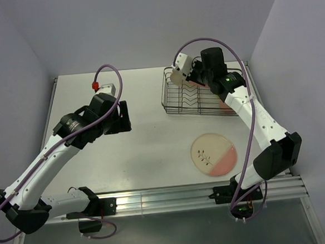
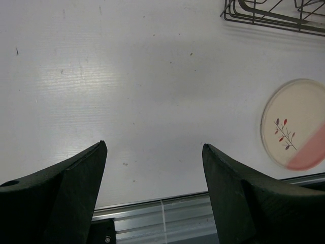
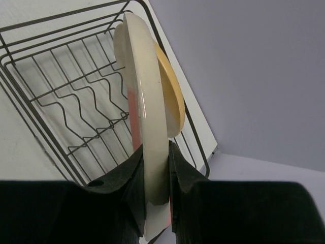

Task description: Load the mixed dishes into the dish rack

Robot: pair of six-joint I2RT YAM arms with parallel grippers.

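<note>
The right claw point(image 3: 156, 152) is clenched on a plate point(image 3: 147, 101), held on edge over the rack point(image 1: 164, 94) at 1 o'clock, just beside a yellow plate point(image 3: 172, 96). The left claw point(image 2: 153, 146) hangs released over the bench point(image 2: 127, 76) at 9 o'clock. A flat plate point(image 1: 214, 154) lies at 5 o'clock.

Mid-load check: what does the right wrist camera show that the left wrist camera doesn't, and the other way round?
Only right wrist: a cream plate on edge, clamped in the right pincer, a yellow-faced plate just behind it, and the wavy dividers. Only left wrist: the open left pincer, empty above the table, and a third plate with a pink segment lying flat. Both: the dish rack, though the left wrist view catches only its corner.
</note>
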